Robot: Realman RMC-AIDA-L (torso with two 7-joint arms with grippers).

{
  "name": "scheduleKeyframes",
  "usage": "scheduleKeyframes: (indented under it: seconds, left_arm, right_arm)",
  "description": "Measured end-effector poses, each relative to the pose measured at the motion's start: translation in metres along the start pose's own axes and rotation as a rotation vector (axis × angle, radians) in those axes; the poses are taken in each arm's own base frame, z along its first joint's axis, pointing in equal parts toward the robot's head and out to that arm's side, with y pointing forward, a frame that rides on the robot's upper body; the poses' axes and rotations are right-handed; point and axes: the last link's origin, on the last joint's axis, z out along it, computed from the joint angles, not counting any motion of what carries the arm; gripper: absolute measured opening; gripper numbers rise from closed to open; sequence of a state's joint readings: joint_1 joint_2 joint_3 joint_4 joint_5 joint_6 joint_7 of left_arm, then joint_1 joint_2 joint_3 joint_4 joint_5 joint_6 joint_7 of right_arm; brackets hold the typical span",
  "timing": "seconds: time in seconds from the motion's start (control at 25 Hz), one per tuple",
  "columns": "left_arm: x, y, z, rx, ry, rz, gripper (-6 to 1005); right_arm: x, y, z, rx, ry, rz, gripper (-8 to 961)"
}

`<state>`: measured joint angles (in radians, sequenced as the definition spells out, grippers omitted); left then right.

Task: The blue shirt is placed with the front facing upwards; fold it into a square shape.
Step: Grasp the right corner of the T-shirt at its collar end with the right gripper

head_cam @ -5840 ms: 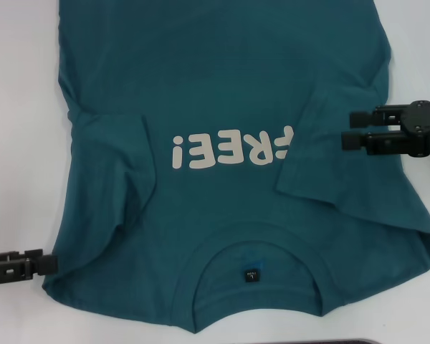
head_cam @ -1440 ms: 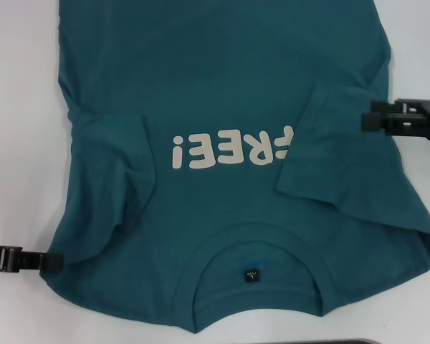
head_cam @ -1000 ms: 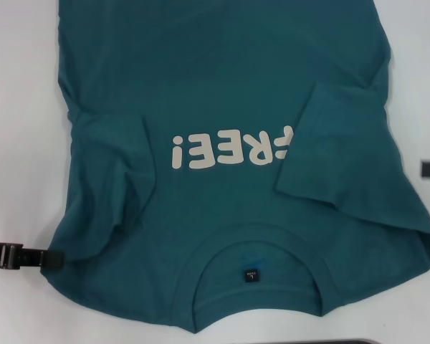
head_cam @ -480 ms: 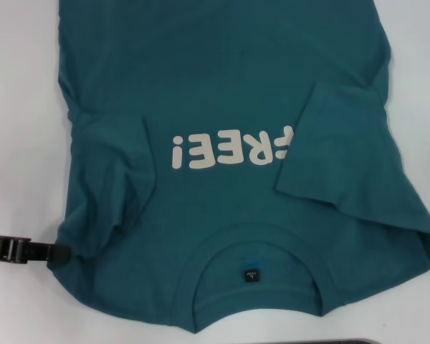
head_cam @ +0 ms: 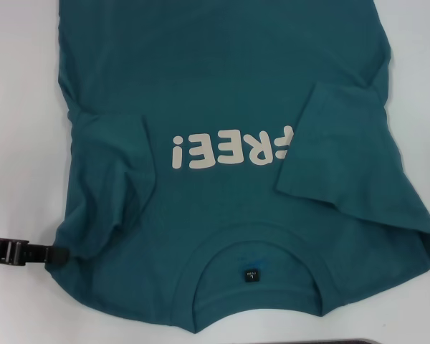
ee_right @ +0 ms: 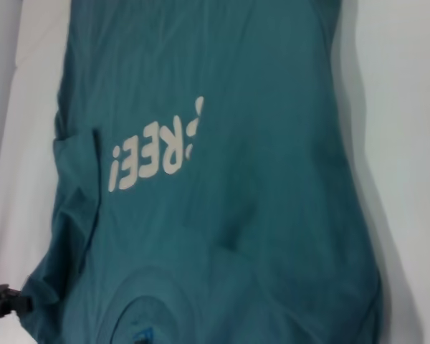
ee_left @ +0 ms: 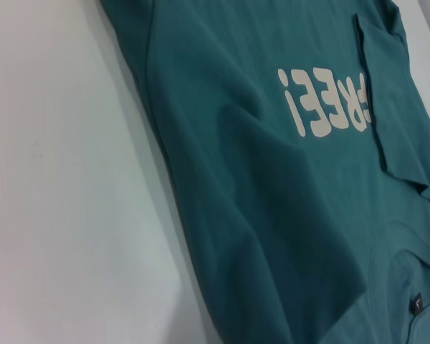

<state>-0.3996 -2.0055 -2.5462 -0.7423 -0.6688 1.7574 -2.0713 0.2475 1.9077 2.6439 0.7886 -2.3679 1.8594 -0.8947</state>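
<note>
On the white bench (head_cam: 21, 107) lies the blue shirt (head_cam: 229, 86), spread front-up, collar (head_cam: 258, 240) nearest the robot, white letters (head_cam: 233, 148) reading upside-down from the head cam. Both sleeves are folded inward: left sleeve (head_cam: 107, 165) rumpled, right sleeve (head_cam: 337, 150) flat, covering the start of the lettering. Small black neck tag (head_cam: 251, 274) sits inside the collar.

Left tool (head_cam: 54, 254) is low at the shirt's left shoulder edge, tips touching the fabric; it's clenched shut, pinching the edge. Right wrist cam also catches it, a dark tip at the shirt's corner. Left wrist cam shows only shirt, letters and bare bench, no fingers. Right tool isn't visible anywhere.
</note>
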Motion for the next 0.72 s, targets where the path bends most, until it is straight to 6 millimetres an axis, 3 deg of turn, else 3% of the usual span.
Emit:
scheduleKeyframes:
  seconds: [0.72]
  left_arm:
    - [0.0, -0.002, 0.001, 0.005, 0.005, -0.001, -1]
  right_arm:
    - [-0.01, -0.003, 0.021, 0.038, 0.052, 0.006, 618]
